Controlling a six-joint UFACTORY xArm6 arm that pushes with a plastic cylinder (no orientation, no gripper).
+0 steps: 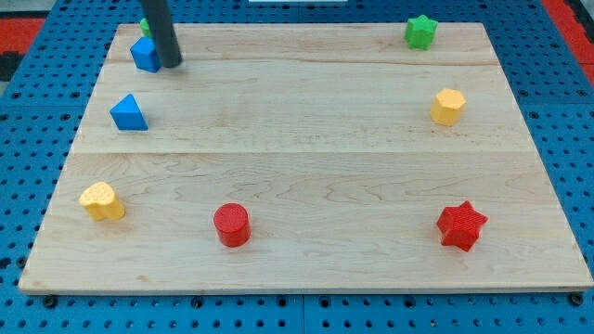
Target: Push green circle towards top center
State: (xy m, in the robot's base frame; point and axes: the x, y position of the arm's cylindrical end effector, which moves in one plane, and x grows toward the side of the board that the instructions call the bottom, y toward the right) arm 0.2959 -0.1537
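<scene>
Rod enters from the view's top-left; my tip [173,65] rests on the wooden board [297,158], touching or just beside the right edge of a blue block [145,54] (shape unclear, roughly cube-like). No gripper on this rig, so nothing is clenched or released: the tip only presses sideways.

Green circle [145,26]: only a sliver shows, up and to the left of the tip, mostly hidden behind the rod and the blue block. Shape not confirmable from here.

Elsewhere: blue triangle [128,113] below-left of tip; yellow heart-like block [102,200] further down; red cylinder [231,224] below-right; green star [419,32], yellow hexagon [447,106] and red star [461,225] well off to the right.

Judgement: step in hand is the approach. The tip must get to the green block's left side, then push rightward along the top edge. Route round the blue block, not through it, and keep the push centred to avoid the circle rolling off
</scene>
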